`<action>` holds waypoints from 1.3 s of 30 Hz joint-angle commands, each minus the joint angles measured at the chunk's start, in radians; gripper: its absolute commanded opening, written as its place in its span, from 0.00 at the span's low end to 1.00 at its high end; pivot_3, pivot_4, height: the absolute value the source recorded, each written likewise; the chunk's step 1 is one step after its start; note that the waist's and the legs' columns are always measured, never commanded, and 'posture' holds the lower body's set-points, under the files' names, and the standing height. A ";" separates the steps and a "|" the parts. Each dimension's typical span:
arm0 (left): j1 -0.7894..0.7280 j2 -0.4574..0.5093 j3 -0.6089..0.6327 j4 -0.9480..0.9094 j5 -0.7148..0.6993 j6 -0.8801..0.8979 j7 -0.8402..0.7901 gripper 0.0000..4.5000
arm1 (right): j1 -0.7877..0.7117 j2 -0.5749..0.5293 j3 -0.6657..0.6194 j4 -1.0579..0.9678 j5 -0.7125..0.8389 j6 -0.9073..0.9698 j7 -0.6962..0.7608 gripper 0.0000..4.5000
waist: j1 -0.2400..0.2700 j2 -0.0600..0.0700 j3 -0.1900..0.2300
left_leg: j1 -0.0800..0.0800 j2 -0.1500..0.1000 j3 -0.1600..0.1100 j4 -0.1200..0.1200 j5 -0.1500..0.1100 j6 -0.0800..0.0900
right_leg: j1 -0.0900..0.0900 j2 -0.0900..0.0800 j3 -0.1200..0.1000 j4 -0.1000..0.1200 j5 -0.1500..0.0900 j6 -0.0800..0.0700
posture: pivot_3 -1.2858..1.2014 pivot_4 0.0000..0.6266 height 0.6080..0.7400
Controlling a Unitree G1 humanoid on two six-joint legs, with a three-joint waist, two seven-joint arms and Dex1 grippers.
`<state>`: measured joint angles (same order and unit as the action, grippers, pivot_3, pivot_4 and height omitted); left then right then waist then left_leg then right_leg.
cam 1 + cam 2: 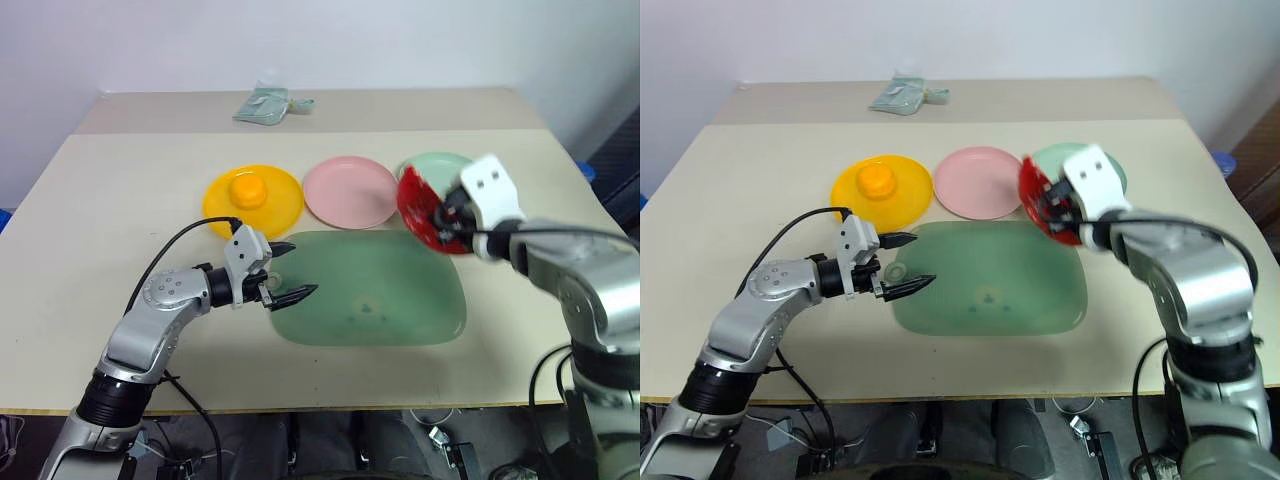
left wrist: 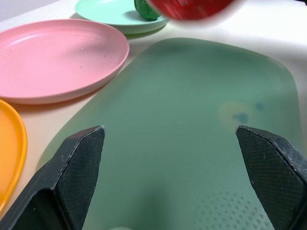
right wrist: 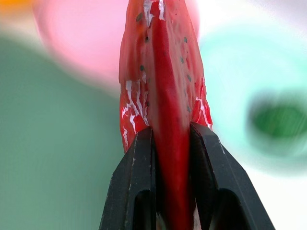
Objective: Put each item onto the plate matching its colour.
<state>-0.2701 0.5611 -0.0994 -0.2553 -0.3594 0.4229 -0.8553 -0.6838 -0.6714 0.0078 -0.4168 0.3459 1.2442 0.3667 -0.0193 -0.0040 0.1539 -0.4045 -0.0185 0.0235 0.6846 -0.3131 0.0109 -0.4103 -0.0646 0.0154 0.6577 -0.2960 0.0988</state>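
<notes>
- The table [image 1: 120, 200] is a flat, matte beige top with a darker strip along its far edge.
- The green mat [image 1: 370, 290] is a large rounded rectangle of translucent pale-green plastic, smooth, with a dimpled patch near one corner, lying at the table's middle.
- Three equal round plastic plates with shallow raised rims stand in a row just beyond the mat: the yellow plate [image 1: 275, 205], the pink plate [image 1: 350, 190] and the mint green plate [image 1: 435, 165].
- The right gripper [image 3: 170, 139] has its two black fingers clamped on the thin edge of the red watermelon wedge [image 3: 160, 76], which is glossy with small dark seeds and pale streaks; it hangs above the near rim of the mint green plate, between that plate and the mat.
- The left gripper [image 1: 290, 270] hovers over the mat's left edge, its pointed, textured black fingers wide apart and holding nothing.
- A crumpled pale-green cloth [image 1: 265, 103] lies at the table's far edge.
- The orange fruit [image 1: 246, 188], round and smooth, sits on the yellow plate.
- The dark-green ball [image 2: 145, 9], bumpy, rests on the mint green plate.
</notes>
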 commanded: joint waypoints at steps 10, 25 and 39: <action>0.051 0.018 0.062 -0.074 -0.002 -0.010 0.053 1.00 | -0.369 0.284 0.168 1.002 -0.199 -0.647 0.149 0.11 | 0.003 0.000 0.000 | -0.003 -0.001 0.001 0.000 0.001 -0.001 | -0.002 -0.001 0.000 0.003 0.000 0.000 | 0.52 0.24 1.00; 0.228 -0.037 0.286 -0.187 -0.053 0.017 0.258 1.00 | 0.003 0.068 -0.040 0.449 -0.092 -0.833 0.380 0.92 | 0.009 0.000 0.000 | -0.004 -0.001 0.000 0.000 0.001 -0.001 | -0.004 -0.002 0.000 0.005 0.000 0.000 | 0.52 0.24 1.00; 0.499 0.007 0.519 -0.209 -0.094 -0.034 0.230 1.00 | 0.682 -0.141 -0.507 0.270 0.142 -0.814 0.578 0.92 | 0.005 0.001 -0.001 | 0.014 0.001 0.000 -0.005 -0.004 0.005 | 0.016 -0.003 0.000 -0.007 0.000 -0.001 | 0.52 0.24 1.00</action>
<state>0.2466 0.5575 0.3941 -0.4633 -0.4293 0.4129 -0.6103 0.0070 -0.7940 -0.4604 -0.0959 0.4591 0.4390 0.9408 -0.0142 -0.0027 0.1533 -0.3899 -0.0173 0.0237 0.6791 -0.3168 0.0162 -0.3936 -0.0672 0.0153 0.6503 -0.2964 0.0981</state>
